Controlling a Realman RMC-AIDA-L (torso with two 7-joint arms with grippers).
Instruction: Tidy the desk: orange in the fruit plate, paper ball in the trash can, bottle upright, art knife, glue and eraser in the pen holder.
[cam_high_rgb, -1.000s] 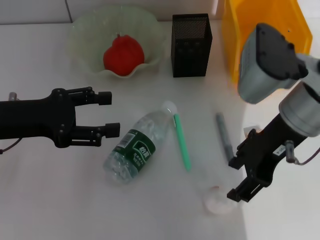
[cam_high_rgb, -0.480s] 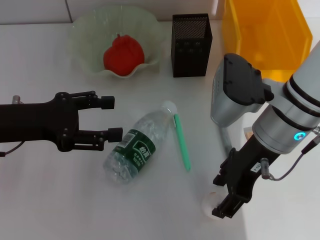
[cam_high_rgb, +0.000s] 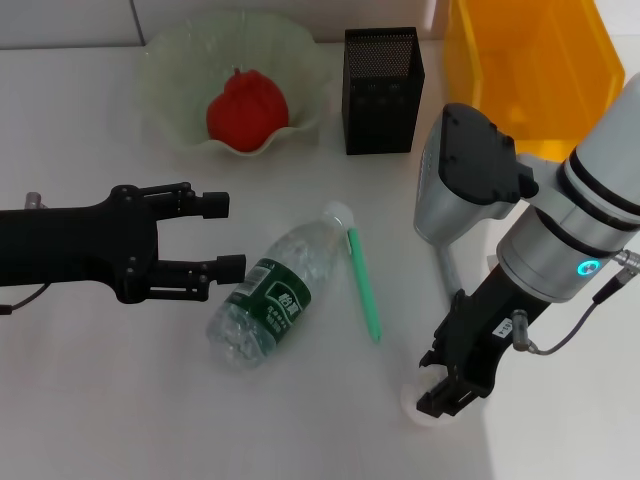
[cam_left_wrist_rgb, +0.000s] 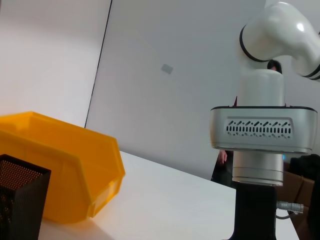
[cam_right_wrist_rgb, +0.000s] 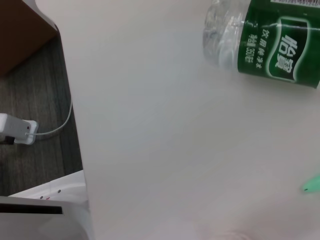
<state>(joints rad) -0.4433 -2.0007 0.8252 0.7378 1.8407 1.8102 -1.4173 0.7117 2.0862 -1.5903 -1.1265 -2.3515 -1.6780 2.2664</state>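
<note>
The clear bottle (cam_high_rgb: 272, 297) with a green label lies on its side mid-table, also seen as the bottle (cam_right_wrist_rgb: 265, 37) in the right wrist view. My left gripper (cam_high_rgb: 222, 236) is open just left of it, not touching. A white paper ball (cam_high_rgb: 412, 406) sits near the front; my right gripper (cam_high_rgb: 443, 385) is open right over it, hiding most of it. The red-orange orange (cam_high_rgb: 247, 108) rests in the pale green fruit plate (cam_high_rgb: 170, 70). A green pen-shaped tool (cam_high_rgb: 363, 283) lies beside the bottle. A grey one (cam_high_rgb: 447, 268) is half hidden by my right arm. The eraser is hidden.
The black mesh pen holder (cam_high_rgb: 383, 90) stands at the back next to the yellow trash can (cam_high_rgb: 530, 70); both also show in the left wrist view, pen holder (cam_left_wrist_rgb: 20, 200) and trash can (cam_left_wrist_rgb: 60, 170). A shadow's edge (cam_right_wrist_rgb: 80, 165) runs close to the paper ball.
My right arm has swung left and down, bringing its gripper from beside the paper ball to over it. My left gripper crept slightly right towards the bottle.
</note>
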